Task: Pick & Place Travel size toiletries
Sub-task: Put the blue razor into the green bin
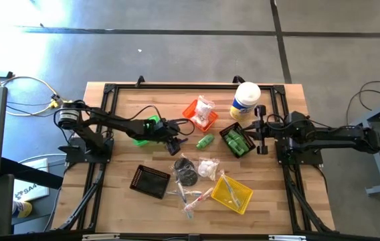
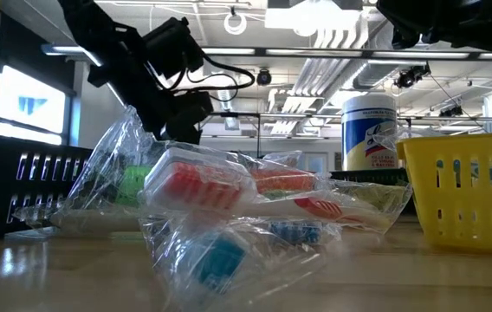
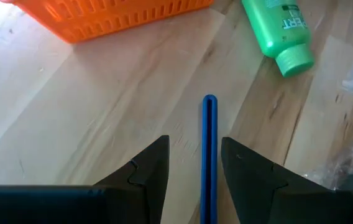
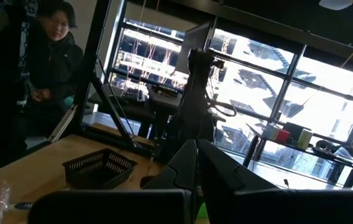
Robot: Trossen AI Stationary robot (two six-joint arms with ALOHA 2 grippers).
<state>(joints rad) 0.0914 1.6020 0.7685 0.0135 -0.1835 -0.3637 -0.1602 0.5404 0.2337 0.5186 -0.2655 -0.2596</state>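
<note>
A thin blue piece [image 3: 209, 155] lies on the wooden table, pointing toward the green bottle [image 3: 280, 28] and the orange bin [image 3: 114, 18]. My left gripper [image 3: 195, 140] is low over the table's middle [image 1: 175, 146], slanting down. It is open, with one finger on each side of the blue piece; I cannot tell whether either finger touches it. More toiletries lie nearer the front: a white packet [image 1: 208, 167] and clear-wrapped sticks [image 1: 190, 197]. My right gripper [image 4: 196, 163] is shut and empty, raised at the right [image 1: 261, 130].
A green bin [image 1: 148, 128] sits under the left arm. A black bin with green bottles [image 1: 237, 140] and a white-lidded canister [image 1: 245, 100] stand near the right gripper. A black bin [image 1: 150, 181] and a yellow bin [image 1: 232, 193] sit near the front. A person [image 4: 46, 62] stands beyond the table.
</note>
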